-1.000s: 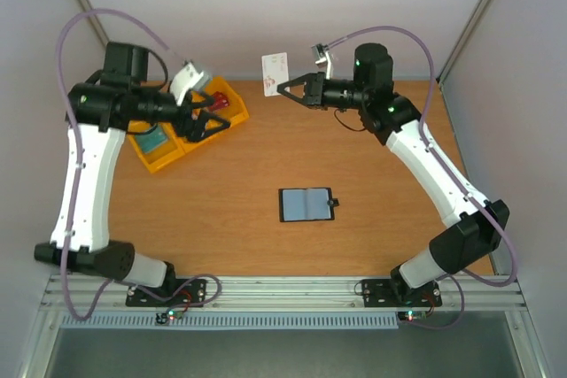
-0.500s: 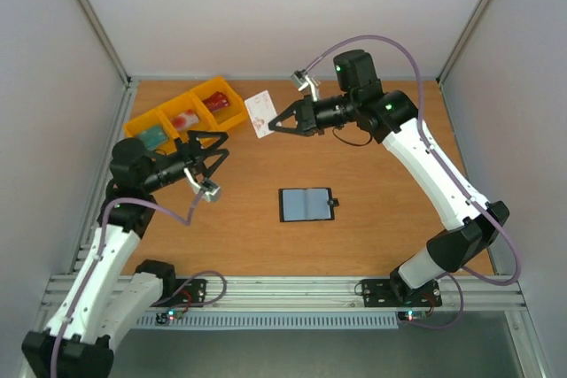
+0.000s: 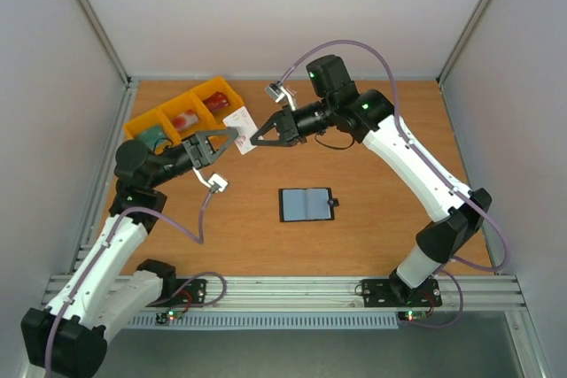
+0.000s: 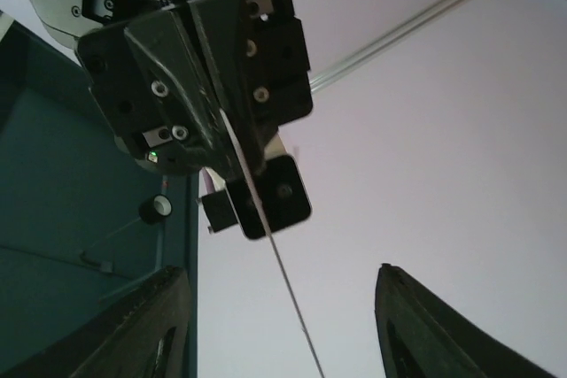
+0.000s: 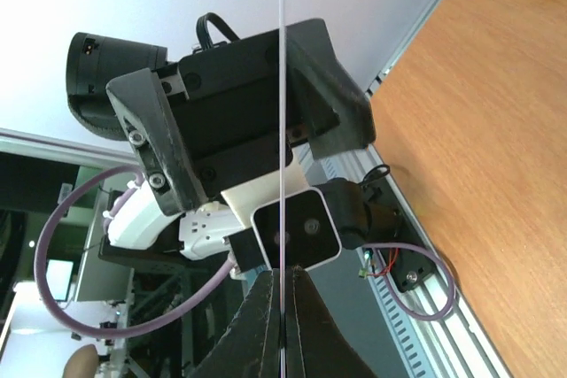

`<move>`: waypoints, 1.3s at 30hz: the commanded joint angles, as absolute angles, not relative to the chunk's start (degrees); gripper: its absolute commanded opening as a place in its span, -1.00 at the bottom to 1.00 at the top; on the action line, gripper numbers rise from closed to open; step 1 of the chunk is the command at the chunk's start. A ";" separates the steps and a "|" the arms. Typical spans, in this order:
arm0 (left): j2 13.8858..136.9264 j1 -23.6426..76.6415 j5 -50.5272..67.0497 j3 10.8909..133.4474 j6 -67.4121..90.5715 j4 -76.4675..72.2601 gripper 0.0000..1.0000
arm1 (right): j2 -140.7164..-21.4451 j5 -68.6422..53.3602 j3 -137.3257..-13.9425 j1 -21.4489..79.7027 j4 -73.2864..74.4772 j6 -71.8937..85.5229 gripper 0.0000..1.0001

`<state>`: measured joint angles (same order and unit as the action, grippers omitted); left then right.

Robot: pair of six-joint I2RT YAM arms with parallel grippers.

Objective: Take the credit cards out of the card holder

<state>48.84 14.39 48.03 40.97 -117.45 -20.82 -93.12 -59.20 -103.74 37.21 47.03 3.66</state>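
Observation:
The card holder [image 3: 306, 204] lies open on the table, black with a grey-blue lining. My right gripper [image 3: 253, 140] is shut on a white credit card [image 3: 240, 120] with red marks and holds it in the air. In the right wrist view the card [image 5: 282, 86] is edge-on between the shut fingertips [image 5: 282, 282]. My left gripper [image 3: 226, 142] is open, facing the card. In the left wrist view the card edge [image 4: 288, 289] runs between the two spread fingers [image 4: 155, 325], touching neither.
Yellow plastic bins [image 3: 205, 93] stand at the back left, with a red item [image 3: 184, 118] and a teal item [image 3: 152, 134] inside. White walls enclose the table on three sides. The aluminium rail runs along the near edge.
My right gripper has carried the card left and down toward the left gripper. My left arm turned its wrist, and its open jaws are now closing on the card.

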 commanded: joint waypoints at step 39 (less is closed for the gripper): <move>100.53 14.69 -19.62 105.93 -55.16 58.29 -0.99 | -85.38 -21.36 -104.52 33.65 63.93 -10.01 0.97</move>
